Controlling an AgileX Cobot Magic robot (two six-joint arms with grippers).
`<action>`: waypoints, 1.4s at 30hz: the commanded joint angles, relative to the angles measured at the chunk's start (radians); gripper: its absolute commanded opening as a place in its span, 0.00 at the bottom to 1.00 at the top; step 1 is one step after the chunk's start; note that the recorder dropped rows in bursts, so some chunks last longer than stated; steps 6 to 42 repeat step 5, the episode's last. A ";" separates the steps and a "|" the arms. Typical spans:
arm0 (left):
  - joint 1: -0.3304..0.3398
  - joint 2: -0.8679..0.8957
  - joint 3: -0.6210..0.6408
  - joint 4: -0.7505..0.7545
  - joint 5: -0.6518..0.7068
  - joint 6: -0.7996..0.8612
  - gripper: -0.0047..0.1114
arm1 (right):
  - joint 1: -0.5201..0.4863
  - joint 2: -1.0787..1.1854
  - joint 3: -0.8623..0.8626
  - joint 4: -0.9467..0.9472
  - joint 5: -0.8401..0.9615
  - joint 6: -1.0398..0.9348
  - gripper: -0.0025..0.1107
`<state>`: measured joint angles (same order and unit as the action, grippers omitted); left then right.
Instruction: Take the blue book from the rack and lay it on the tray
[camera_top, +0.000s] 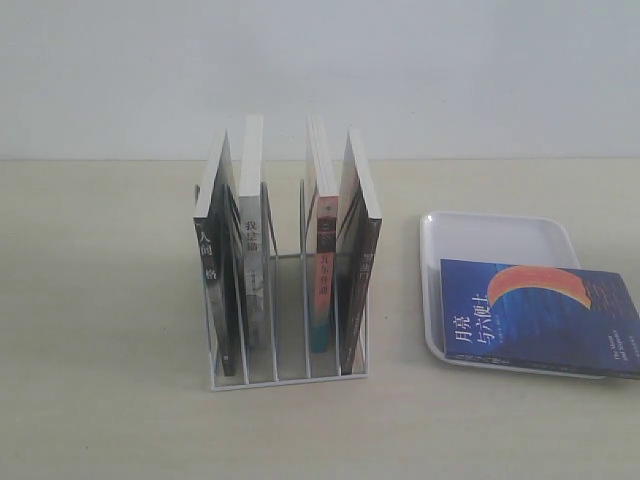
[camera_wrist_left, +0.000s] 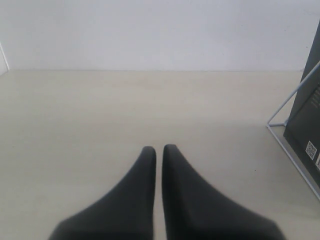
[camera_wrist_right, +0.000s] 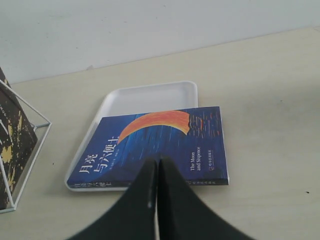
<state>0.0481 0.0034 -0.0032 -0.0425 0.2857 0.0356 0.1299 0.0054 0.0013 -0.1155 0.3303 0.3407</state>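
Note:
The blue book with its orange crescent lies flat, cover up, across the near part of the white tray; its right end sticks out past the tray's rim. The right wrist view shows the same book on the tray, with my right gripper shut and empty, its tips above the book's near edge. The white wire rack stands left of the tray, with several upright books and its middle slot empty. My left gripper is shut over bare table, beside the rack's corner. Neither arm shows in the exterior view.
Books with black spines and one with a red-and-teal spine stand in the rack. A pale wall runs behind the beige table. In the right wrist view the rack's corner sits close to the tray.

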 joint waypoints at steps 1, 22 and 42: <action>0.000 -0.003 0.003 0.001 -0.006 -0.002 0.08 | -0.004 -0.005 -0.001 -0.007 -0.005 -0.002 0.02; 0.000 -0.003 0.003 0.001 -0.006 -0.002 0.08 | -0.004 -0.005 -0.001 -0.007 -0.005 -0.002 0.02; 0.000 -0.003 0.003 0.001 -0.006 -0.002 0.08 | -0.004 -0.005 -0.001 -0.007 -0.005 -0.002 0.02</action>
